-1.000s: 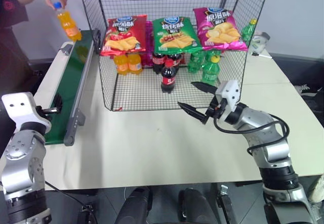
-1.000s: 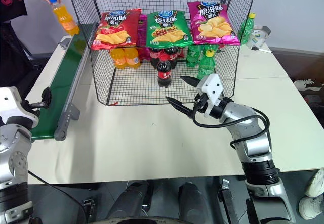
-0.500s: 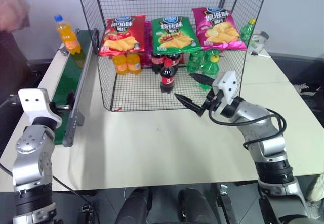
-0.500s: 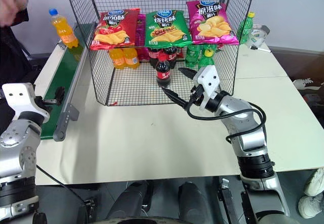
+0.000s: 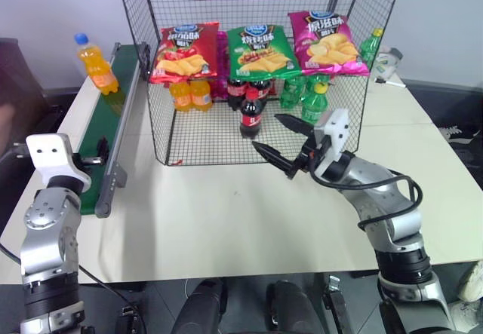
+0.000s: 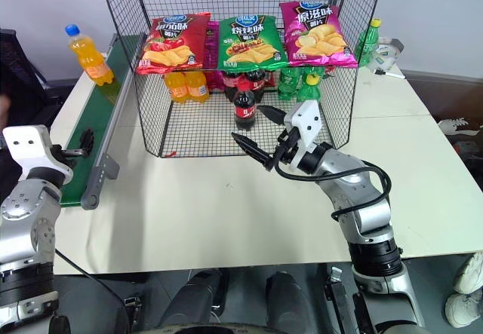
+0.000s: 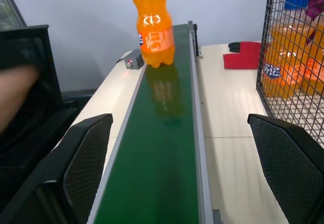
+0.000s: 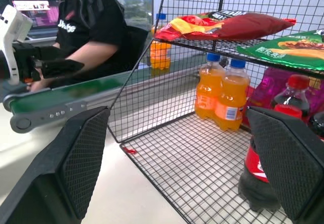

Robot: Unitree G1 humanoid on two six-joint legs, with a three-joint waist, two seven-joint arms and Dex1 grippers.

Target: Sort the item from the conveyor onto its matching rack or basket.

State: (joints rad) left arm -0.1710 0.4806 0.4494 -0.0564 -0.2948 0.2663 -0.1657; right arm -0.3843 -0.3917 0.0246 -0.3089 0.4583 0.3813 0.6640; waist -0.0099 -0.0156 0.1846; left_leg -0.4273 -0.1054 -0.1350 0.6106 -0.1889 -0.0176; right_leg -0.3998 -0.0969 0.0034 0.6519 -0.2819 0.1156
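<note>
Standing on conveyor (image 5: pixel 113 115): one orange soda bottle (image 5: pixel 93 63); both claws (image 5: pixel 96 151) (image 5: pixel 281 142) spread, seemingly empty.

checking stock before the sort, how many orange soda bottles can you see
3. One orange soda bottle stands on the conveyor at its far end. Two more stand side by side in the rack, under the red chip bag. Others may be hidden behind them.

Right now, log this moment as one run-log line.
orange soda bottle: upright on far end of conveyor | left gripper: open, over near end | right gripper: open, at cage rack front | phase: awaiting pickup
</note>
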